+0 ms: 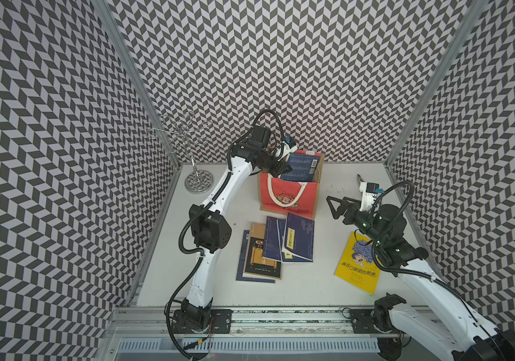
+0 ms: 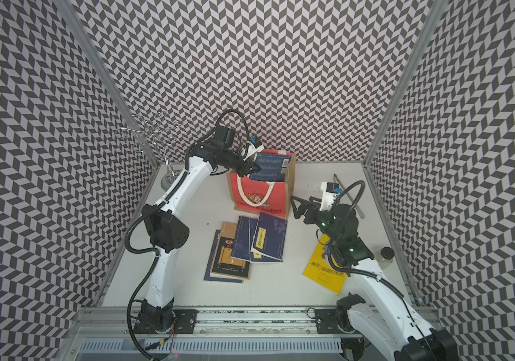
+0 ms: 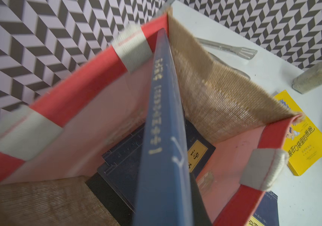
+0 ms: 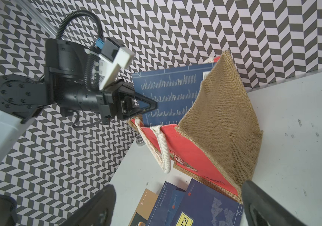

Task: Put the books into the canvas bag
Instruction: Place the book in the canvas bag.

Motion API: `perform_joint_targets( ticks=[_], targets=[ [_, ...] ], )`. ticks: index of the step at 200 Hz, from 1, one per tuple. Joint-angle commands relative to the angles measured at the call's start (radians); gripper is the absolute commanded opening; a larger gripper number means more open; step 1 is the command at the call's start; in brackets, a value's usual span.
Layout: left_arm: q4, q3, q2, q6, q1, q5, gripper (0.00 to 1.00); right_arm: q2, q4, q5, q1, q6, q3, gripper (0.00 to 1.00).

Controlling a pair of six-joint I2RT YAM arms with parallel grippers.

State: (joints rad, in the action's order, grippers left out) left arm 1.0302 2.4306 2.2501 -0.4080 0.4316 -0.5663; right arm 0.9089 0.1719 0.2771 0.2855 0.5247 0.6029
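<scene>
Now the left gripper (image 1: pixel 276 168) is pinching a navy book (image 1: pixel 301 167) by its edge, holding it tilted in the mouth of the bag (image 1: pixel 287 200), with its upper part sticking out above the rim. In the left wrist view, more navy books (image 3: pixel 121 164) are lying at the bag's bottom. The right gripper (image 1: pixel 332 206) is hovering just beside the bag's jute side, jaws spread wide and empty. On the table (image 1: pixel 312 287) a pile (image 1: pixel 276 250) of navy and tan books is lying just in front of the bag. A yellow book (image 1: pixel 357 268) is lying apart, partly under the right arm.
</scene>
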Motion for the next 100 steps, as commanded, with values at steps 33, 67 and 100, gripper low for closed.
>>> perform_joint_targets(
  ticks=[33, 67, 100],
  targets=[
    [0.039, 0.075, 0.085, 0.013, -0.005, -0.017, 0.0, 0.011, 0.074, 0.011, -0.003, 0.012, -0.012, 0.99],
    [0.034, 0.074, 0.126, 0.037, -0.017, -0.006, 0.0, 0.019, 0.075, 0.014, -0.003, 0.01, -0.01, 0.99],
    [0.001, 0.071, 0.131, 0.099, -0.042, 0.037, 0.33, 0.028, 0.084, 0.019, -0.003, 0.013, -0.006, 0.99]
  ],
)
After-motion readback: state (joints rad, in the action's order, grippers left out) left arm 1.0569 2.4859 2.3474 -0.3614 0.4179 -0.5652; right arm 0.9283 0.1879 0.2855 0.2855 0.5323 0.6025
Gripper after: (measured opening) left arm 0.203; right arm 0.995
